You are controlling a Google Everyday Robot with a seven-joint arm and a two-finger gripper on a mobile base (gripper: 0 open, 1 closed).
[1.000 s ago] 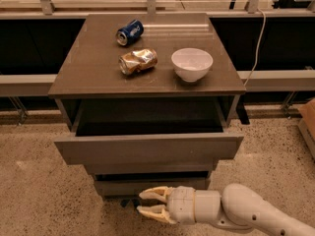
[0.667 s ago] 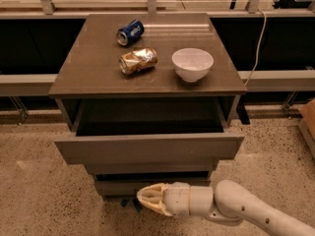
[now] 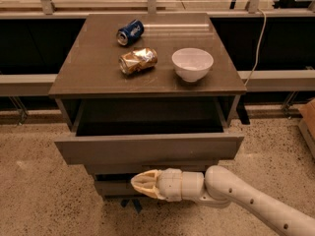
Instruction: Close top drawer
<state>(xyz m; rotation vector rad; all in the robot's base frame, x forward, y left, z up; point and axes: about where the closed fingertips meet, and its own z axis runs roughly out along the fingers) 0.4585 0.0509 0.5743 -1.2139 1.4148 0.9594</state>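
Top drawer [image 3: 147,149] is pulled out, front panel well forward of the cabinet, box interior dark and exposed. Your pincer [image 3: 144,183] sits at 6 o'clock of that panel, fingers together and holding nothing, tips pointing to 9 o'clock. The arm [image 3: 256,203] comes in from 4 o'clock.

Risks as I see them:
- Pincer is below the panel, level with the lower drawer fronts [image 3: 110,187]. Push from here and you hit those, not the top drawer. Raise first.
- Panel is flat with no handle. Off-centre contact could rack the drawer or let the tips slide off.
- A hard shove may jolt the surface [image 3: 93,75]. The blue can [image 3: 130,32] and crushed can [image 3: 139,60] lie on their sides and could roll; the white bowl [image 3: 192,64] could shift.
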